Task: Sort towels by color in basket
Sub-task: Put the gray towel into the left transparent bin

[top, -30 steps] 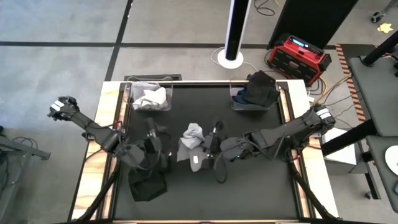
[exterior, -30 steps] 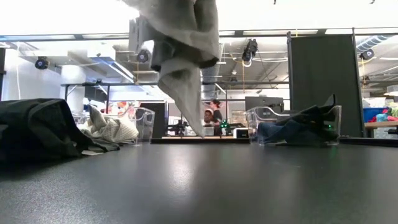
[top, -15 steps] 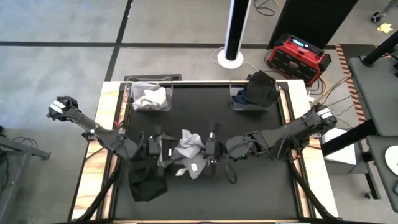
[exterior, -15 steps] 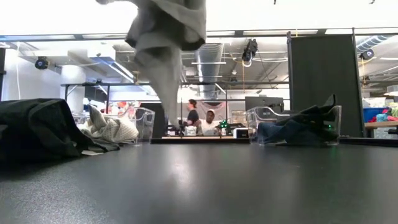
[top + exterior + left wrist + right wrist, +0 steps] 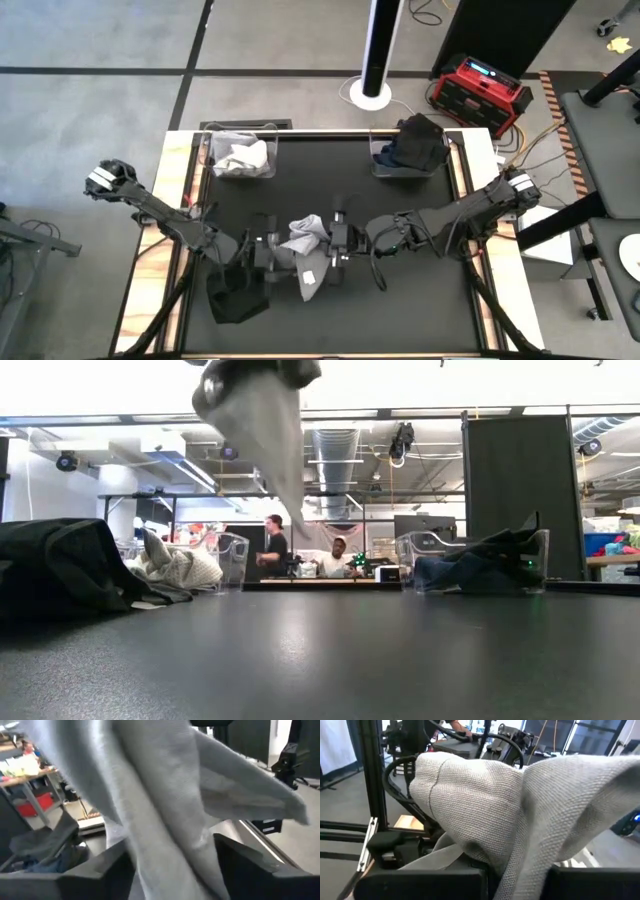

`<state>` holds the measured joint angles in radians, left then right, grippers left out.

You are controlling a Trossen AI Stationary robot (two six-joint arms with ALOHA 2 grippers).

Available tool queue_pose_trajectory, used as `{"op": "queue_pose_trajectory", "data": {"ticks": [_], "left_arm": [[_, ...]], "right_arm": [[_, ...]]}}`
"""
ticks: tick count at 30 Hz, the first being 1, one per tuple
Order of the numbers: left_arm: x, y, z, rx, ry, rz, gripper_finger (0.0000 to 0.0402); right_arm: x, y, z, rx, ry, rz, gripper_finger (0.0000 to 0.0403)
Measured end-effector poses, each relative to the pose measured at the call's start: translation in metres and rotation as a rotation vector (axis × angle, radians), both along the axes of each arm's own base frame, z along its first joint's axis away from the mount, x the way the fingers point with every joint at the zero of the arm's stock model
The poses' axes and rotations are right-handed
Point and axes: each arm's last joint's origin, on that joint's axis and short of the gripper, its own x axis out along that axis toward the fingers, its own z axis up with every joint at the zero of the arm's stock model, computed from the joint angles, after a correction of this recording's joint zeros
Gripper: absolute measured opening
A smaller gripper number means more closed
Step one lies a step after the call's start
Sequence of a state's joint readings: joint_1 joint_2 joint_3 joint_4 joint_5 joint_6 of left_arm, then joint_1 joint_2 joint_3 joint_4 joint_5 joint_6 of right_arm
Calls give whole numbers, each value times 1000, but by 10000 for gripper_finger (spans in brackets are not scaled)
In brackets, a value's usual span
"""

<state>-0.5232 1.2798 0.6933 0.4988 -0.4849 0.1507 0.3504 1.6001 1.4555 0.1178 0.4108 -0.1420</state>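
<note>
Your right gripper (image 5: pixel 338 246) pinches the light grey cloth towel (image 5: pixel 303 238) mid-counter; left gripper (image 5: pixel 268 250) jaws part-open around it. Black towel (image 5: pixel 238 296) unsorted.

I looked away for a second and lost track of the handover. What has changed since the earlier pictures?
The left gripper has moved in from the table's left side to the light grey towel, its jaws now around the cloth. The right gripper still holds the towel, lifted off the table, and has carried it slightly leftward. The black towel, the left basket and the right basket are unchanged.
</note>
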Motion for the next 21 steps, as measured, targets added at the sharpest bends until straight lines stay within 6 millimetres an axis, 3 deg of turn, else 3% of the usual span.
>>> {"op": "queue_pose_trajectory", "data": {"ticks": [6,11,21], "left_arm": [[10,-5,5,70,-11,-4,141],[8,-4,9,81,-22,-3,22],[2,-4,21,110,-82,-12,2]], "right_arm": [[0,0,0,66,-4,-6,12],[0,-2,-2,161,9,-31,12],[5,-26,-18,326,126,-144,29]]}}
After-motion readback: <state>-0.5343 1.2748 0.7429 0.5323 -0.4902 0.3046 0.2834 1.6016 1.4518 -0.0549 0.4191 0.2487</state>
